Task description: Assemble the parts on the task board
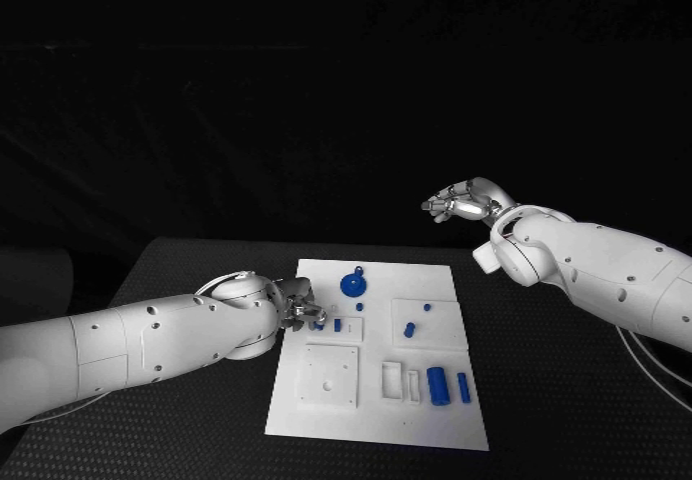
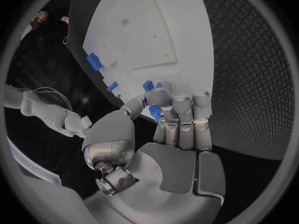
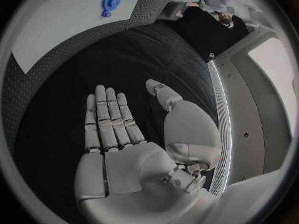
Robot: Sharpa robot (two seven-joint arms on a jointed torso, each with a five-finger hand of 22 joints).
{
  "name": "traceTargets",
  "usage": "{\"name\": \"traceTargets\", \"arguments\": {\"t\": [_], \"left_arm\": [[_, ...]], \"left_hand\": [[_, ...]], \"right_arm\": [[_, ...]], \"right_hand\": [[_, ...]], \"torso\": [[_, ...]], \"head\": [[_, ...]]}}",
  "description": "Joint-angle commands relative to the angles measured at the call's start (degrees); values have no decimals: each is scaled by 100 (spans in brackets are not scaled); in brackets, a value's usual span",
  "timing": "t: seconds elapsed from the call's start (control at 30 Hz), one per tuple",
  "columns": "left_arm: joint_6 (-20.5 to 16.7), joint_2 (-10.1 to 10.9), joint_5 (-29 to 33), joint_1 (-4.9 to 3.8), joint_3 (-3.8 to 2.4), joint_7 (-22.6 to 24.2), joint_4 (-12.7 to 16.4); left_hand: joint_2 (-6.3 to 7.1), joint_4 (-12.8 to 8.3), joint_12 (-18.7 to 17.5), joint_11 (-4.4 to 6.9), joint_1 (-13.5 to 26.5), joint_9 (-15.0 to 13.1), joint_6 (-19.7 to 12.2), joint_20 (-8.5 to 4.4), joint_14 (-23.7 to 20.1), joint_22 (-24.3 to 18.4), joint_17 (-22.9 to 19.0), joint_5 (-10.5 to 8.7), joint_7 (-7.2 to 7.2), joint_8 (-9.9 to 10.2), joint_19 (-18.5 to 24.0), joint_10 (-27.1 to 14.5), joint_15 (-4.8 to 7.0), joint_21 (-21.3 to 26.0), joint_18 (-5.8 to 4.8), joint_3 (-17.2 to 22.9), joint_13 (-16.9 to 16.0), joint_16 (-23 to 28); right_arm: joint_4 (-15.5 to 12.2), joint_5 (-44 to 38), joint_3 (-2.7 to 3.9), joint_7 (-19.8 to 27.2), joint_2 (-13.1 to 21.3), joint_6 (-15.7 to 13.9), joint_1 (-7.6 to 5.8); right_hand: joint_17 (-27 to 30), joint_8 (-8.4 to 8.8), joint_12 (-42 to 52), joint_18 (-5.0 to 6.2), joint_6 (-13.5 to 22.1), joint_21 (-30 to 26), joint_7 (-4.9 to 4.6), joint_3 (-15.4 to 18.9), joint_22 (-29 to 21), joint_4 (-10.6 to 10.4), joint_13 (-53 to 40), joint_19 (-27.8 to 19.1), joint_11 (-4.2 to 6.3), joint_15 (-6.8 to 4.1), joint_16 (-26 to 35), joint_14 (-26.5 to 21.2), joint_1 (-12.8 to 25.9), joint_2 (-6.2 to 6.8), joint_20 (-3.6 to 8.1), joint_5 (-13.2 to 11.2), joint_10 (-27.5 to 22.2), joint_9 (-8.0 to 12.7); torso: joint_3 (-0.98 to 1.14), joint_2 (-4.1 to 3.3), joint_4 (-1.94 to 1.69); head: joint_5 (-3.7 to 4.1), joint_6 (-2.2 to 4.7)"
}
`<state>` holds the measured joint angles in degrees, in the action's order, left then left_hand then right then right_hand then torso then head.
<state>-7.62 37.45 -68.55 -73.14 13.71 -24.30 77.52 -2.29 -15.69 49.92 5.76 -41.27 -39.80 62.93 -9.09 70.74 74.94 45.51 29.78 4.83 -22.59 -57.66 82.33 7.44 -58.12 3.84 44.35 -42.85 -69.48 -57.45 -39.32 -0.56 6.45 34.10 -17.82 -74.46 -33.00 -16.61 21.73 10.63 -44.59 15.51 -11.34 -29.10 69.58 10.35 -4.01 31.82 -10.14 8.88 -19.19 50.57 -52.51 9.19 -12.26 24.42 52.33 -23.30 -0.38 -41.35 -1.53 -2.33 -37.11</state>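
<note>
Board [image 1: 433, 410] sits mid-table, white, long side running away from me. My left hand [image 1: 300, 308] is at its left edge, about halfway up, fingers curled down over the rim. Wrist view: left hand [image 2: 177, 122] has its fingers [image 2: 182, 107] bent over the board's [image 2: 149, 30] edge, with a small blue part [image 2: 154, 112] right at the fingertips, between thumb and fingers. It looks pinched, but the contact is partly hidden, so I can't tell for sure whether I'm grasping it or just touching it.

Other parts relative to that hand: a short peg [image 1: 338, 324] just beside the fingertips on the board, a tiny peg [image 1: 359, 307] a bit further in, the blue gear [image 1: 352, 286] beyond the hand toward the far end. An oblong part [image 1: 410, 328] lies further across the board. Two cylinders [image 1: 437, 385] and [image 1: 464, 387] lie side by side near the board's near right corner, well away from the hand.

My right hand [image 1: 462, 203] is raised off the table, beyond the board's far right corner, well apart from every part. Its wrist view shows the right hand [image 3: 121, 134] released: palm flat, fingers straight and together, thumb out to the side, nothing in it. Gear [image 3: 111, 1] shows far past those fingertips on the board [image 3: 56, 20].
</note>
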Motion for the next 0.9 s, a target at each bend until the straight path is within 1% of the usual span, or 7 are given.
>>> {"name": "traceTargets", "arguments": {"t": [0.03, 0.23, 0.37, 0.47, 0.63, 0.73, 0.9], "left_arm": [[226, -20, 10, -12, -1, -73, -18], [404, -78, 5, -25, 0, -130, -90], [333, -90, -21, -25, 1, -122, -121], [210, -76, -22, -24, 1, -96, -145], [128, -78, -22, -23, 2, -65, -140], [111, -91, -28, -23, 2, -54, -136], [120, -116, -128, -21, 2, -59, -145]], "left_hand": [[-80, -36, 33, 100, -7, -4, 786, -337, 55, 109, 2, 173, -538, -20, -24, -94, 4, -32, 48, 95, -9, -25], [-93, -25, 38, 99, 2, -3, 778, -336, 53, 107, -1, 145, -537, -21, -22, -100, 4, -34, 47, 97, -8, -23], [-109, -15, 42, 96, 18, -2, 772, -334, 51, 106, -3, 122, -534, -23, -20, -105, 3, -34, 46, 95, -7, -21], [-117, -2, 48, 95, 38, -2, 768, -333, 52, 104, -6, 74, -533, -27, -19, -109, 2, -36, 46, 90, -4, -20], [-104, 34, 59, 95, 57, -2, 762, -335, 54, 100, -13, -39, -534, -38, -23, -114, 5, -38, 51, 89, 3, -18], [-68, 99, 70, 97, 26, -1, 756, -340, 58, 95, -20, -230, -536, -50, -30, -118, 11, -39, 59, 106, 14, -16], [-44, 114, 76, 99, -4, -1, 754, -341, 61, 95, -22, -279, -537, -56, -32, -119, 13, -40, 63, 118, 18, -18]], "right_arm": [[-8, -1, 1, 20, -2, 70, 0], [3, -1, 1, 15, -6, 75, 0], [7, -1, 1, 17, -17, 75, 0], [10, -1, 1, 17, -21, 78, 0], [11, -1, 1, 18, -17, 72, 0], [11, -1, 1, 18, -17, 76, 0], [9, -1, 1, 20, -20, 79, 0]], "right_hand": [[-5, -32, -32, 47, 31, -38, -107, 25, 9, -10, 6, 4, 13, 23, 20, 12, 9, -36, -34, 37, 32, 6], [-6, -32, -33, 47, 31, -40, -107, 25, 11, -11, 6, 4, 13, 23, 22, 12, 9, -37, -35, 46, 32, 8], [-7, -32, -33, 47, 31, -40, -107, 25, 12, -11, 6, 5, 13, 23, 22, 13, 10, -37, -35, 49, 33, 8], [-7, -33, -33, 47, 30, -41, -107, 26, 12, -12, 6, 5, 13, 23, 23, 13, 10, -38, -36, 52, 33, 8], [-7, -33, -33, 47, 30, -42, -107, 26, 13, -13, 6, 5, 13, 23, 23, 13, 12, -38, -36, 56, 33, 9], [-8, -33, -33, 47, 30, -43, -107, 27, 14, -14, 6, 5, 13, 23, 24, 13, 13, -39, -36, 59, 34, 9], [-8, -34, -33, 47, 30, -44, -107, 28, 15, -15, 6, 5, 13, 23, 24, 13, 15, -40, -37, 62, 34, 10]], "torso": [[-3, -3, 1], [-5, -4, 2], [-2, -3, -3], [-2, -3, -5], [-6, -3, -1], [-9, -5, 0], [-7, -5, -1]], "head": [[5, -1], [2, -10], [0, -30], [-10, -1], [-19, -3], [-10, 15], [-12, 0]]}}
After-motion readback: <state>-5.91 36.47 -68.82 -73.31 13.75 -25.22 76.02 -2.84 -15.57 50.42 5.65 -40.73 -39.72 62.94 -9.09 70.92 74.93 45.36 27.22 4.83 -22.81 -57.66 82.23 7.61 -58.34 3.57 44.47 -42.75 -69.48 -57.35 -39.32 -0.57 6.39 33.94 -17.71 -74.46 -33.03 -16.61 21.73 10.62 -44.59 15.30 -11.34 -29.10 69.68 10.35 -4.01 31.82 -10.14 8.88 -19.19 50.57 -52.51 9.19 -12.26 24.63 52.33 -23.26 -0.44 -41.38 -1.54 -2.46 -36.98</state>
